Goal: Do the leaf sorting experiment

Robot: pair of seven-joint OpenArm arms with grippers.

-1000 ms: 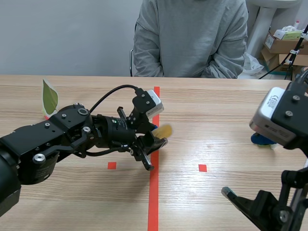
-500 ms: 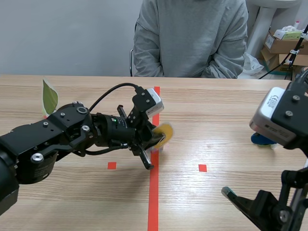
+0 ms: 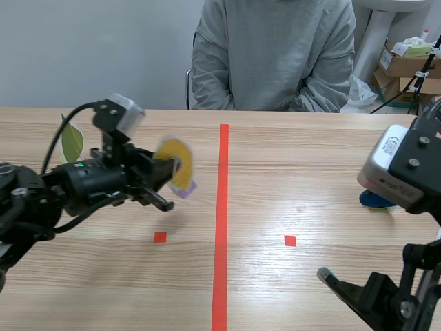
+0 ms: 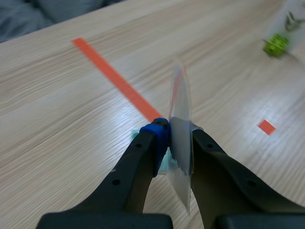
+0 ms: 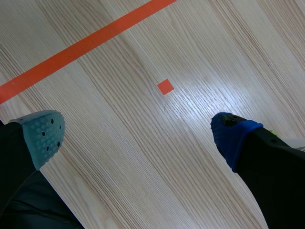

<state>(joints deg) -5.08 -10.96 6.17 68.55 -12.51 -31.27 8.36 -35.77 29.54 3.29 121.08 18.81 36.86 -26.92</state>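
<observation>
My left gripper (image 3: 167, 183) is shut on a laminated yellow leaf card (image 3: 176, 163), held upright above the table left of the red tape line (image 3: 220, 227). In the left wrist view the card (image 4: 181, 143) shows edge-on, clear and thin, pressed between the pads of the gripper (image 4: 174, 132). A green leaf (image 3: 71, 141) stands upright at the table's far left; ahead of the left gripper another card shows on a small green holder (image 4: 276, 45). My right gripper (image 5: 138, 138) hangs open over bare wood near a small orange square (image 5: 165, 86).
A person in a grey sweater (image 3: 274, 55) sits across the table. The right gripper's blue fingertip shows at the right, partly behind the right arm (image 3: 403, 169). Cardboard boxes (image 3: 406, 65) stand beyond the table's back right.
The left arm has lifted the yellow leaf card off the red line and carried it left and away from the robot, toward the green leaf. The right arm has not moved.
</observation>
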